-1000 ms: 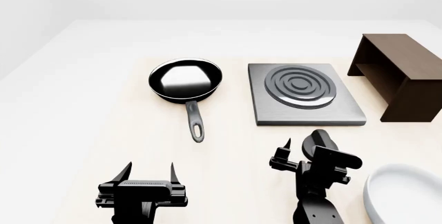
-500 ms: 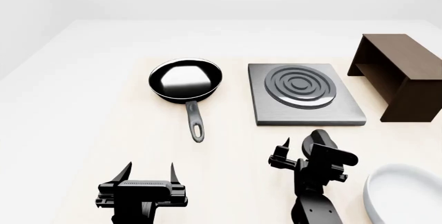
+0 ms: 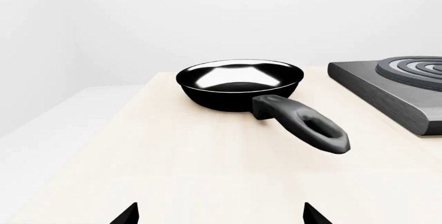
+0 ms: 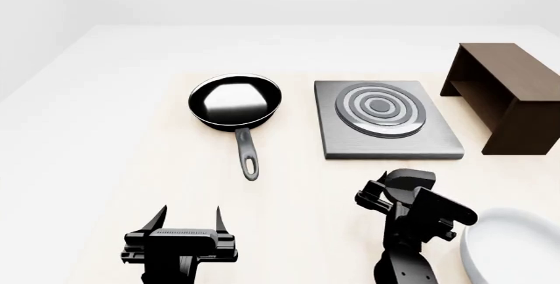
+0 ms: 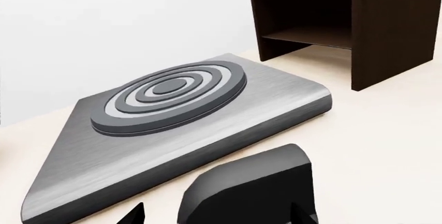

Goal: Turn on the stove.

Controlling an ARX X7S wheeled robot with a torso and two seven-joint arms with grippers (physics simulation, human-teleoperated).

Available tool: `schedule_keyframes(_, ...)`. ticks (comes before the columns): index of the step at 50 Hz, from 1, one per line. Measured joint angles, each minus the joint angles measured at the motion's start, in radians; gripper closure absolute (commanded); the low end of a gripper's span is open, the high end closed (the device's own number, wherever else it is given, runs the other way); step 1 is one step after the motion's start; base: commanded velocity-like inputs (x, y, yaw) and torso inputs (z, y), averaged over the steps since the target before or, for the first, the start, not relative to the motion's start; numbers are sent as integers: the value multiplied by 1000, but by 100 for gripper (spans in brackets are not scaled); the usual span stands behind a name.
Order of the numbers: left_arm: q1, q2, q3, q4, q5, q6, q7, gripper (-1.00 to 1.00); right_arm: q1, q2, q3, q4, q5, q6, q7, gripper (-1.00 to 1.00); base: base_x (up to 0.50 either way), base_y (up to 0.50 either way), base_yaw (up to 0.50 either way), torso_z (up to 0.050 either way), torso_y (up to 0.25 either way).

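From the head camera I see my left gripper point(image 4: 185, 222) low at the near edge of the light wooden table point(image 4: 289, 192), its two fingers standing apart with nothing between them. The left wrist camera confirms this: only the two fingertips point(image 3: 128, 214) show, wide apart, over bare tabletop.

Beyond it lies the black frying pan point(image 4: 235, 101), upright, its handle point(image 4: 248, 155) pointing back toward me. The pan sits just beside the stove, not touching it.

The stove point(image 4: 385, 126) is a flat grey metal slab right of the pan, with concentric ring coils point(image 4: 380, 107) on its top. It lies flat on the table.

My right gripper point(image 4: 391, 195) hangs near the stove's front edge, rolled to one side. A dark rounded object point(image 5: 252, 185) sits between its fingertips in the right wrist camera; I cannot tell whether the fingers are clamped on it.

Right of the stove stands a dark brown open-fronted box point(image 4: 505, 94), close to the slab but apart. A white bowl point(image 4: 512, 244) shows at the near right corner.
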Motion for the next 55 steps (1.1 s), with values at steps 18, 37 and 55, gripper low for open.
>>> schedule_keyframes(18, -2, -5, 6, -1, -5, 2, -6, -100, -7, 4, 1, -11, 14, -22, 20, -100, 0, 0, 0, 0, 0)
schedule_keyframes(37, -3, -10, 14, -1, -11, 4, -12, -100, -24, 6, -19, -41, 20, -25, 28, -100, 0, 0, 0, 0, 0)
schedule_keyframes(55, -5, -15, 21, -2, -16, 6, -18, -100, -134, -11, -35, -231, 94, -38, 27, -100, 0, 0, 0, 0, 0)
